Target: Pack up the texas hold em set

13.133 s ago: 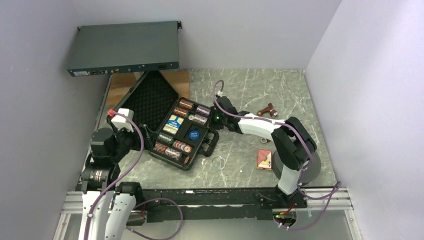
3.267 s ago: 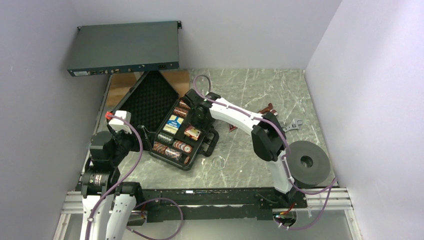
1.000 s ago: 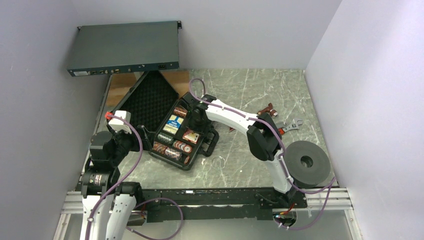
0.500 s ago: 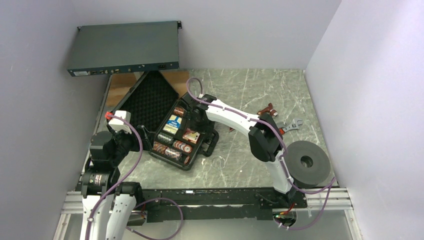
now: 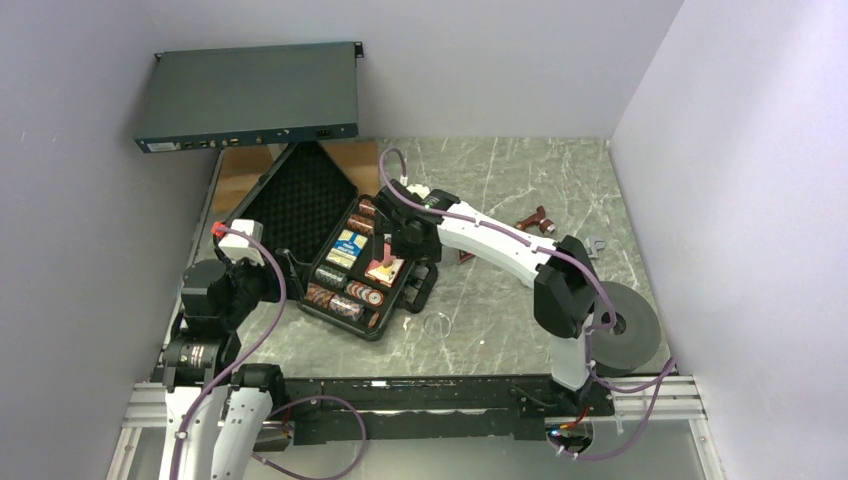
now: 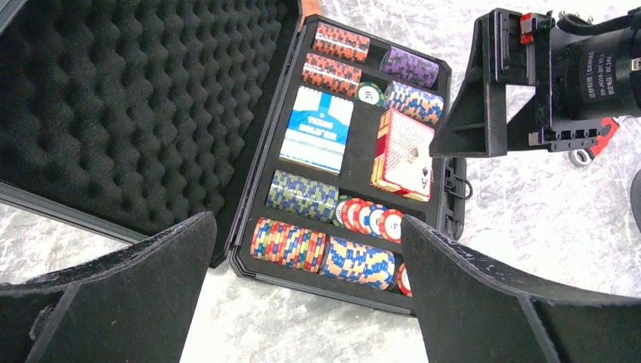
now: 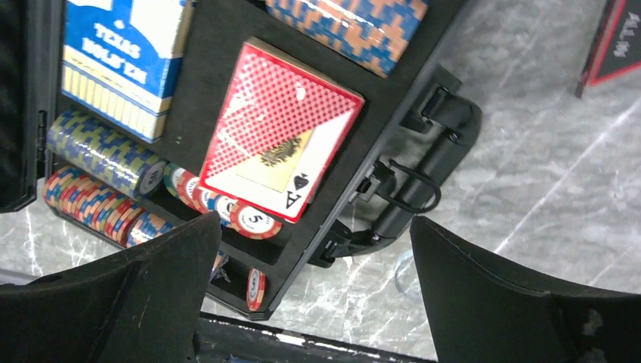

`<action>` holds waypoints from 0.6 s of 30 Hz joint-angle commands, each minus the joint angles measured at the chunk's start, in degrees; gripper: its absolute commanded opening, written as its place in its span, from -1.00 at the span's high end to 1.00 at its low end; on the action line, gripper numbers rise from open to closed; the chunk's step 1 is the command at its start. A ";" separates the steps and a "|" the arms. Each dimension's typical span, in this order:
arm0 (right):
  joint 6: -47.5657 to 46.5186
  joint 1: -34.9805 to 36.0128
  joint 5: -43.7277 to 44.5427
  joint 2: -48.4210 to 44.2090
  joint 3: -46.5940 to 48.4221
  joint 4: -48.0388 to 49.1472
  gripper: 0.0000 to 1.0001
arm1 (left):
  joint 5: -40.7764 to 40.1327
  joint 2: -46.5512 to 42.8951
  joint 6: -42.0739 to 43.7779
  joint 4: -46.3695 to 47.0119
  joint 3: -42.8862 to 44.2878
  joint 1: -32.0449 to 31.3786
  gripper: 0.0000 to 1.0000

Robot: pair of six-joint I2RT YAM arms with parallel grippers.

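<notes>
The black case (image 5: pixel 300 195) lies open at the table's left, its foam-lined lid (image 6: pixel 121 106) folded back. Its tray holds rolls of striped chips (image 6: pixel 291 246), a blue card box (image 6: pixel 317 128) and, to the right of that, a red card box (image 7: pixel 280 128) lying slightly askew above some loose chips (image 6: pixel 370 215). My right gripper (image 7: pixel 315 227) hovers open just above the red card box (image 5: pixel 385 270) and touches nothing. My left gripper (image 6: pixel 308 223) stands open off the case's near left side, empty. The case handle (image 7: pixel 423 189) sticks out over the table.
A dark-grey rack unit (image 5: pixel 248 95) sits at the back left. A red-handled wrench (image 5: pixel 535 220) lies right of the case, a small dark card (image 7: pixel 616 41) beside the handle, and a thin ring (image 5: pixel 436 324) near the front. Walls close in on both sides.
My right gripper has opened above the red card box, which still lies in the tray, and lifted back a little to the right. The left arm has not moved.
</notes>
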 commanded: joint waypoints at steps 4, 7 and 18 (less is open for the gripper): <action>-9.45 -0.11 -5.84 -4.30 -1.20 14.51 -0.41 | -0.24 0.89 0.08 1.46 0.17 0.27 -0.98; -9.82 -0.16 -7.74 -3.52 0.26 17.96 0.33 | -0.36 1.05 0.06 1.37 0.17 0.30 -0.98; -8.48 -0.35 -12.09 6.29 8.74 17.94 1.00 | -0.24 1.28 0.13 1.46 0.17 0.29 -0.98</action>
